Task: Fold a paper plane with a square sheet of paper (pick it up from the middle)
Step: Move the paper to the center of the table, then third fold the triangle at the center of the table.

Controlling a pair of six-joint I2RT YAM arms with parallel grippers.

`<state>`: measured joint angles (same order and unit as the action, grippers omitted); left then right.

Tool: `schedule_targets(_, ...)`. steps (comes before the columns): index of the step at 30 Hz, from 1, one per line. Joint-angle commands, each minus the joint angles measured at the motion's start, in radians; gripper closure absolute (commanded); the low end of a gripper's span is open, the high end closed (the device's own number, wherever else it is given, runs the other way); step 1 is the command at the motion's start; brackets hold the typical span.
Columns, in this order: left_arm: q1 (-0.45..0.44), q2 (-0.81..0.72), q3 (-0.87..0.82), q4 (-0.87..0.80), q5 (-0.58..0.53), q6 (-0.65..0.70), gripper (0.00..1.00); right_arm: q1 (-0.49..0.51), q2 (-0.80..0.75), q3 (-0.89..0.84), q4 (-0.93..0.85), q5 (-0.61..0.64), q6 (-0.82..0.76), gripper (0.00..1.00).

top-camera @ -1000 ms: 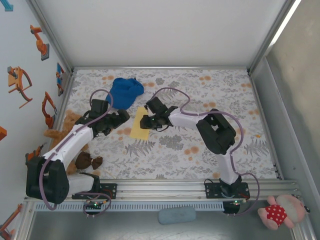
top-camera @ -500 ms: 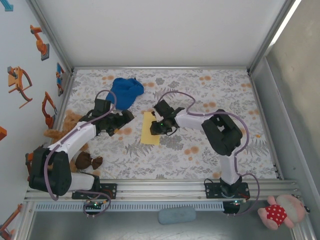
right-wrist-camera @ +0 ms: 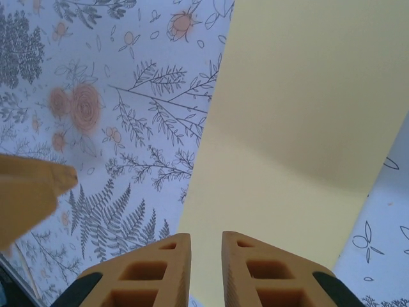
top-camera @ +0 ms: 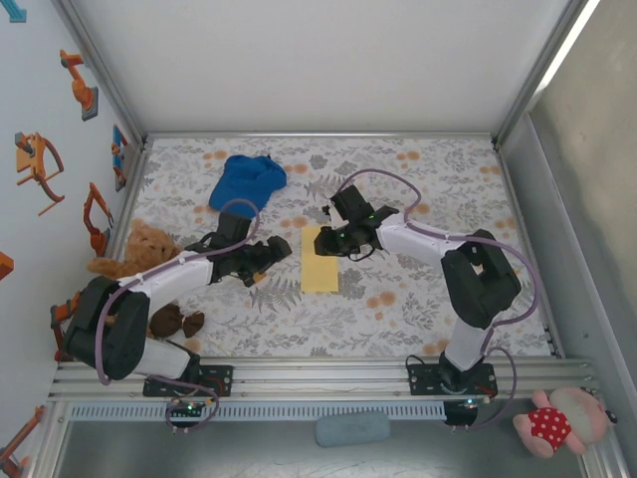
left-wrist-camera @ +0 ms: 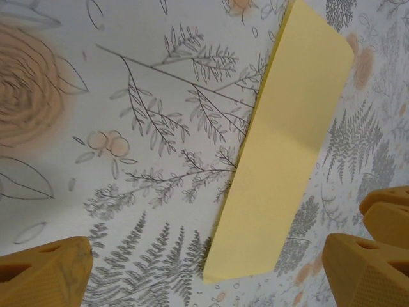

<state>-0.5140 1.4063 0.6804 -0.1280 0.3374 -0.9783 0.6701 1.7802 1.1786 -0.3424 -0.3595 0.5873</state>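
Note:
The square sheet of paper (top-camera: pixel 320 261) is yellow and folded into a narrow rectangle. It lies near the middle of the floral table cover (top-camera: pixel 418 189). My right gripper (top-camera: pixel 336 239) sits at the paper's far end. In the right wrist view its fingers (right-wrist-camera: pixel 206 256) stand a narrow gap apart over the paper (right-wrist-camera: pixel 300 128), not gripping it. My left gripper (top-camera: pixel 271 254) is just left of the paper, low over the table. Its jaws (left-wrist-camera: pixel 208 275) are wide open, and the near corner of the paper (left-wrist-camera: pixel 287 147) lies between them, untouched.
A blue cap (top-camera: pixel 247 181) lies at the back left. A teddy bear (top-camera: pixel 134 249) and a small brown toy (top-camera: pixel 174 321) sit by the left wall. Metal frame rails border the table. A spotted plush (top-camera: pixel 557 423) lies outside at the front right.
My right gripper has slid right and toward the middle, and the paper has come with it. My left gripper has followed to the right, staying beside the paper.

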Motion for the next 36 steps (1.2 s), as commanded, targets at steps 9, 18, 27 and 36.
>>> schedule_targets(9, -0.105, 0.096, 0.003, 0.069, 0.025, -0.106, 0.33, -0.020, 0.088, -0.043, 0.015, 0.033, 0.095, 0.82)
schedule_targets(18, -0.142, 0.174, 0.028, 0.118, 0.057, -0.123, 0.51, -0.021, 0.142, -0.055, 0.004, 0.045, 0.103, 0.82)
schedule_targets(27, -0.155, 0.230, 0.063, 0.131, 0.085, -0.122, 0.60, -0.026, 0.146, -0.080, 0.009, 0.044, 0.103, 0.82)
schedule_targets(36, -0.153, 0.316, 0.126, 0.175, 0.161, -0.113, 0.64, -0.028, 0.142, -0.083, 0.011, 0.043, 0.103, 0.83)
